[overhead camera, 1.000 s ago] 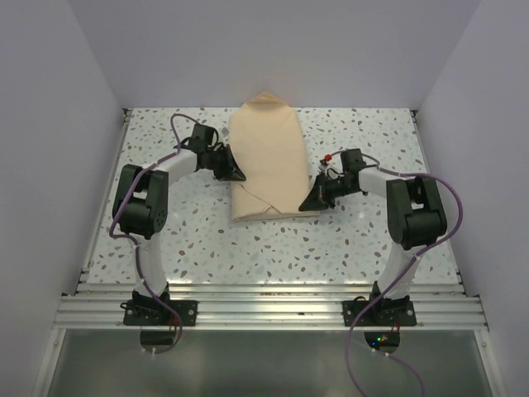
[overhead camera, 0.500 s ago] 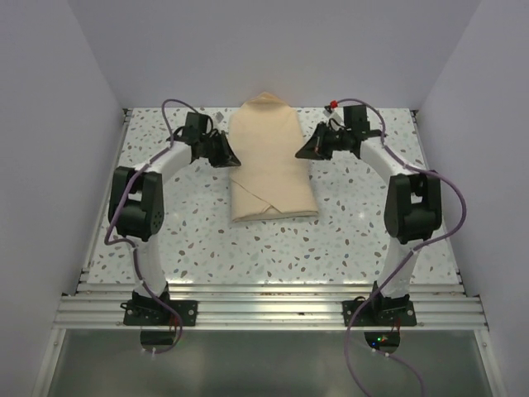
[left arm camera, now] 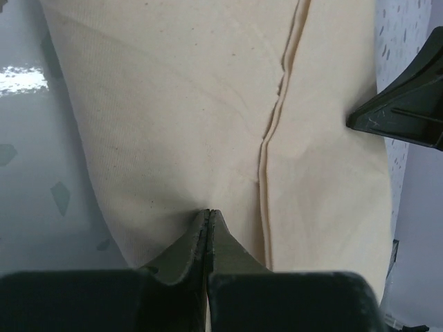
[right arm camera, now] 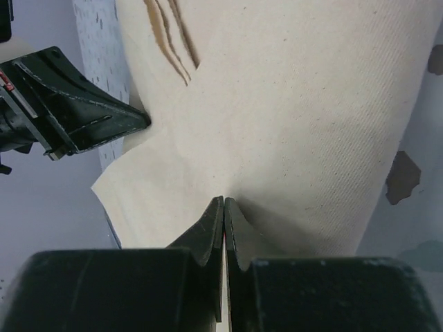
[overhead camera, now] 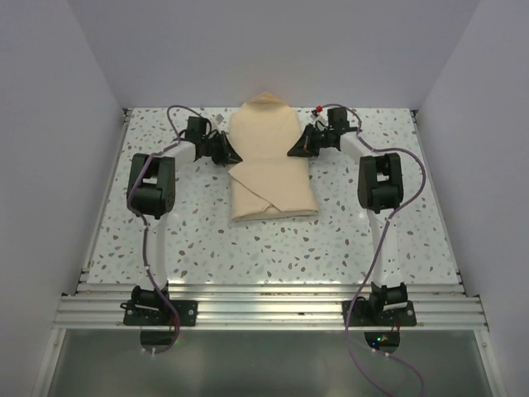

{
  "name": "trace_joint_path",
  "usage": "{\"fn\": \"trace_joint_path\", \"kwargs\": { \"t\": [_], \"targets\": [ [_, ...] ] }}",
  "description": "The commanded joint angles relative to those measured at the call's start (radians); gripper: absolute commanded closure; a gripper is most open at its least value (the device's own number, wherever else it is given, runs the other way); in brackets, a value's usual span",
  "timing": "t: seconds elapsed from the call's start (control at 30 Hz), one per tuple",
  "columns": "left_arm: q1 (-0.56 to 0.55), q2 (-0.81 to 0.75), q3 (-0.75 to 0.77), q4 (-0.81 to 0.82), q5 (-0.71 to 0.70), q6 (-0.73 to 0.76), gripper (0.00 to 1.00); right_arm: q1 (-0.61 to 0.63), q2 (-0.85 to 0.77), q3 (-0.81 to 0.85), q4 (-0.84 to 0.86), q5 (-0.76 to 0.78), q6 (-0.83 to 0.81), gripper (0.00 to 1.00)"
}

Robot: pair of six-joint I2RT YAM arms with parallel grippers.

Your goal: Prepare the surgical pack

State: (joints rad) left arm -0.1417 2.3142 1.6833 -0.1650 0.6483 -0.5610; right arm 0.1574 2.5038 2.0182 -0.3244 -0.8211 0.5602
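Note:
The surgical pack is a tan cloth bundle (overhead camera: 269, 169) lying at the back middle of the table, its far end narrowing to a point; the tray, instruments, gauze and packet are hidden inside. My left gripper (overhead camera: 234, 157) is at the bundle's far left edge, my right gripper (overhead camera: 293, 151) at its far right edge. In the left wrist view the left gripper (left arm camera: 208, 211) is shut with its tips pinching the cloth (left arm camera: 173, 104), which puckers there. In the right wrist view the right gripper (right arm camera: 223, 199) is shut on the cloth (right arm camera: 297, 104) the same way.
The speckled table (overhead camera: 207, 240) is boxed in by pale walls on the left, back and right. A metal rail (overhead camera: 264, 310) with the arm bases runs along the near edge. Each wrist view shows the other gripper, the right one (left arm camera: 408, 111) and the left one (right arm camera: 76, 111), across the bundle.
My right gripper has left the bundle's near right corner, swung to its far right edge and moved in onto the cloth. My left gripper has shifted slightly farther along the left edge.

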Motion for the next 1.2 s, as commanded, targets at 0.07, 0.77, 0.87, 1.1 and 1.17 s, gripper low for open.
{"fn": "trace_joint_path", "kwargs": {
  "t": [0.07,0.77,0.87,1.1,1.17],
  "targets": [
    [0.011,0.042,0.055,-0.02,0.01,0.03,1.0,-0.012,0.043,0.085,-0.106,-0.004,-0.098,1.0],
    [0.014,0.059,0.168,0.079,0.062,-0.094,0.93,-0.038,-0.022,0.182,-0.044,0.054,0.023,1.0],
    [0.019,0.079,0.136,0.105,0.057,-0.126,0.92,-0.038,-0.002,0.127,-0.009,0.053,0.01,1.0],
    [0.027,0.158,0.142,0.035,0.03,-0.146,0.92,-0.036,0.09,0.068,0.053,0.077,0.052,1.0],
    [0.03,0.165,0.148,0.025,0.024,-0.145,0.92,-0.035,0.118,0.07,0.062,0.079,0.064,1.0]
  ]
}}
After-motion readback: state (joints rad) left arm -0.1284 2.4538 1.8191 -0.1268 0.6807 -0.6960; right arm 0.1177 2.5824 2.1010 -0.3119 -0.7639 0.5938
